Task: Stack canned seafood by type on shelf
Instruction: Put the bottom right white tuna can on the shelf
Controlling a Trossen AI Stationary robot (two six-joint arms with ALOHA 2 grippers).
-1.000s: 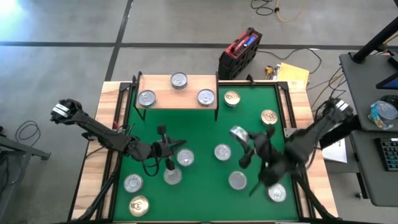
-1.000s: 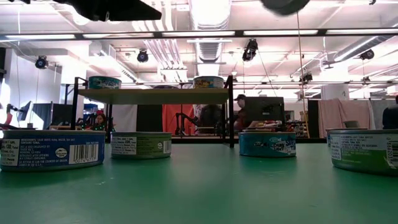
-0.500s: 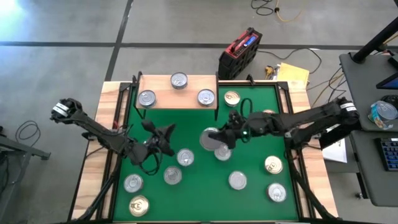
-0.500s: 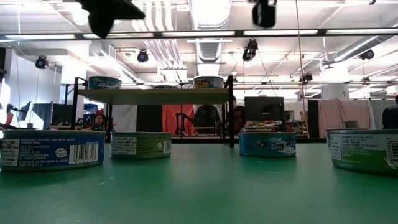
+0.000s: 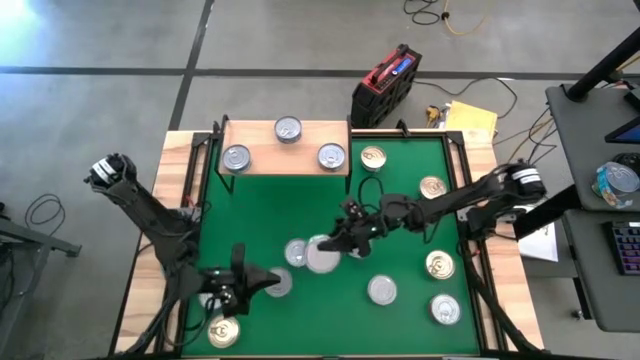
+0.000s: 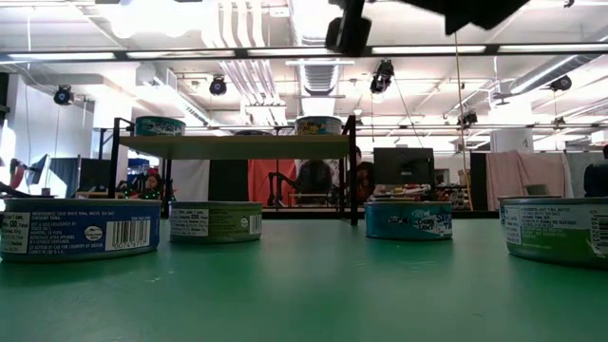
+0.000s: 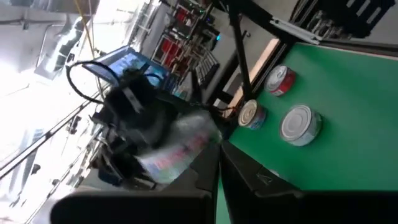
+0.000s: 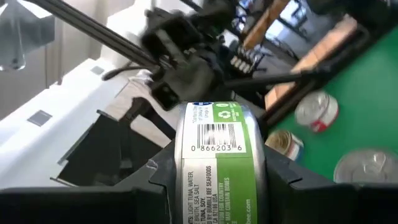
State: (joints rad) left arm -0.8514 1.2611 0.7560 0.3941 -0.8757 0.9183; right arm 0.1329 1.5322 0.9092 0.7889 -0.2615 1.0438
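The right gripper (image 8: 214, 180) pinches a green-labelled round metal tin (image 8: 216, 155) by its rim; probably stiff, slick, light; left gripper (image 5: 240, 285) pressed together.

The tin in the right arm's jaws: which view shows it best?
Right wrist view: the green-labelled tin stands in the lower middle, barcode readable, clamped on both sides. The high view shows only its silver lid over the mat. The low view misses it.

Robotics lab: concrete floor (image 5: 100, 40), ceiling ducts (image 6: 318, 28), monitors (image 6: 403, 166).
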